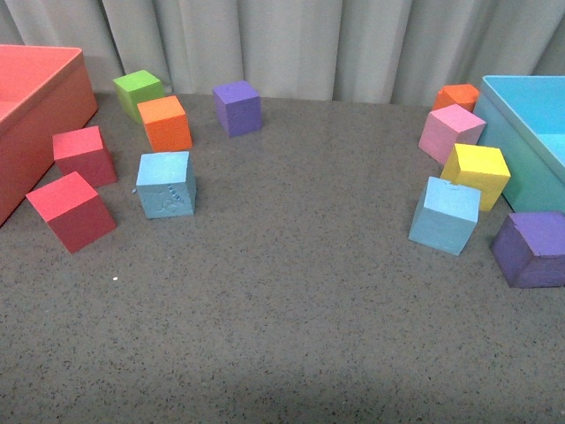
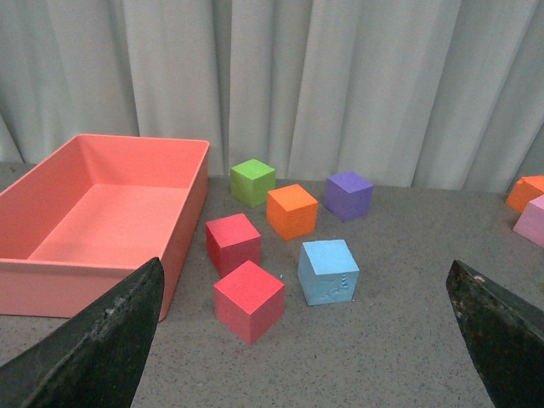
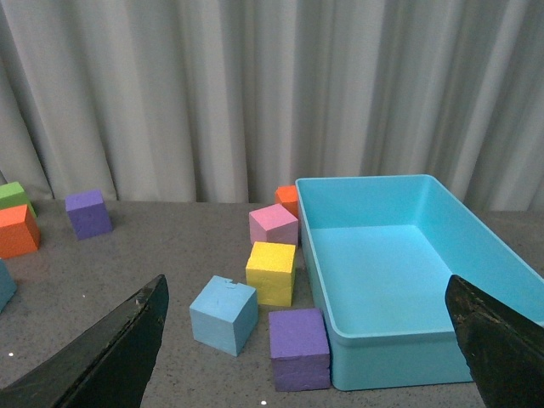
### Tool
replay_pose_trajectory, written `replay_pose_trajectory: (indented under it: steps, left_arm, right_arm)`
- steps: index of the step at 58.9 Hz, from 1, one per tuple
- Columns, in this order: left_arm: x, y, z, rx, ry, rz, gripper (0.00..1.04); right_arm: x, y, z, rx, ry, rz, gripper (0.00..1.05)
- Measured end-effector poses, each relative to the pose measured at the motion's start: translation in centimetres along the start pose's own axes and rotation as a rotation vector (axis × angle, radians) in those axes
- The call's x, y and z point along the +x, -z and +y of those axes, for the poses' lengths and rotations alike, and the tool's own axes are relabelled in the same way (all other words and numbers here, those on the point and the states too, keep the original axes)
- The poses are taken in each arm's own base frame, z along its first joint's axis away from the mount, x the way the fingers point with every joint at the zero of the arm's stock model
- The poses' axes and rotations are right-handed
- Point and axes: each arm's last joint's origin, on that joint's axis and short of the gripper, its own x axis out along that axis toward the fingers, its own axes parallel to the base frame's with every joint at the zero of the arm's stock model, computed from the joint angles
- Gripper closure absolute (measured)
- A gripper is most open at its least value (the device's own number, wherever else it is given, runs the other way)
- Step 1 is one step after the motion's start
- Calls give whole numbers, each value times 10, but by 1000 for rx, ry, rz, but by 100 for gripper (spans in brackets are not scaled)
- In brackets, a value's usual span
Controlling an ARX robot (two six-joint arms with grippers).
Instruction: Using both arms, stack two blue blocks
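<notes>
One blue block (image 1: 166, 184) with rough embossed marks sits on the grey table at the left; it shows too in the left wrist view (image 2: 328, 271). The other blue block (image 1: 445, 215) rests at the right, beside a yellow cube, and shows in the right wrist view (image 3: 223, 314). Neither arm shows in the front view. My left gripper (image 2: 310, 340) is open, well back from its block, with nothing between its fingers. My right gripper (image 3: 310, 340) is open too, back from its block and empty.
A red bin (image 1: 35, 115) stands at the far left, a turquoise bin (image 1: 530, 141) at the far right. Two red cubes (image 1: 72, 210), an orange cube (image 1: 164, 123), green (image 1: 138, 90) and purple (image 1: 237, 108) lie left; pink (image 1: 451, 132), yellow (image 1: 476, 175) and purple (image 1: 531, 249) right.
</notes>
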Motion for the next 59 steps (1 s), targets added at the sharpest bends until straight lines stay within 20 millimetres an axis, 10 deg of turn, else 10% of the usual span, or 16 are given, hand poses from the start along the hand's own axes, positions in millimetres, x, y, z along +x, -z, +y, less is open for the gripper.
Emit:
replay_pose_trajectory:
  steps: [24,33,48,59]
  left_arm:
    - [0,0,0,0,0,0,7]
    - [0,0,0,0,-1,0,7]
    - [0,0,0,0,0,0,7]
    - [0,0,0,0,0,0,7]
  right_arm:
    - [0,0,0,0,0,0,10]
    - [11,0,-1,-166,309,195,10]
    - [86,-22,15,-45,203,313,10]
    - [166,4,38,98,159,694,10]
